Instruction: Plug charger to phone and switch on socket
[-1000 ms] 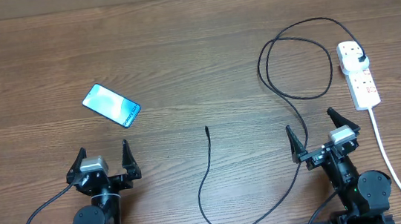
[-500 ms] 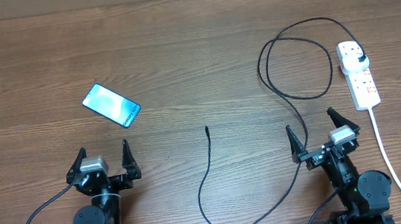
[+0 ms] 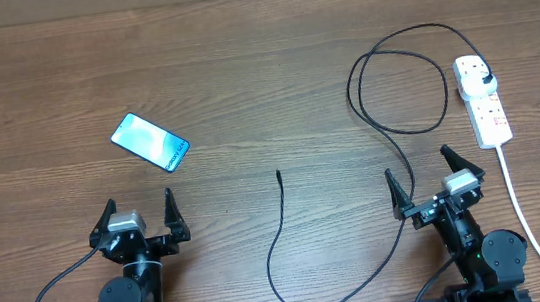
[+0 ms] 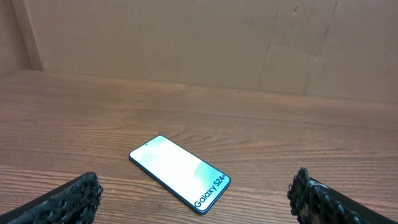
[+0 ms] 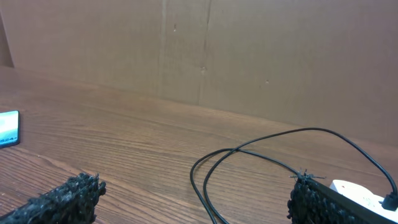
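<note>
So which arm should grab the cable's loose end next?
Probably right. The cable tip lies about midway between both open grippers, but the phone sits just ahead of the left gripper, which could steady it; the cable runs past the right gripper.

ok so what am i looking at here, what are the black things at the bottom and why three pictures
A two-armed robot, filmed by three cameras. The wide picture looks straight down on a wooden table; the robot sits at its near edge, each arm ending in a two-finger claw: the left gripper and the right gripper. Both are open and hold nothing. The other two pictures come from wrist cameras, so the dark lumps in their lower corners are each claw's own fingers. On the table lie a lit phone, a thin black charger cable, tip free, and a white socket strip with a white plug in it.
</note>
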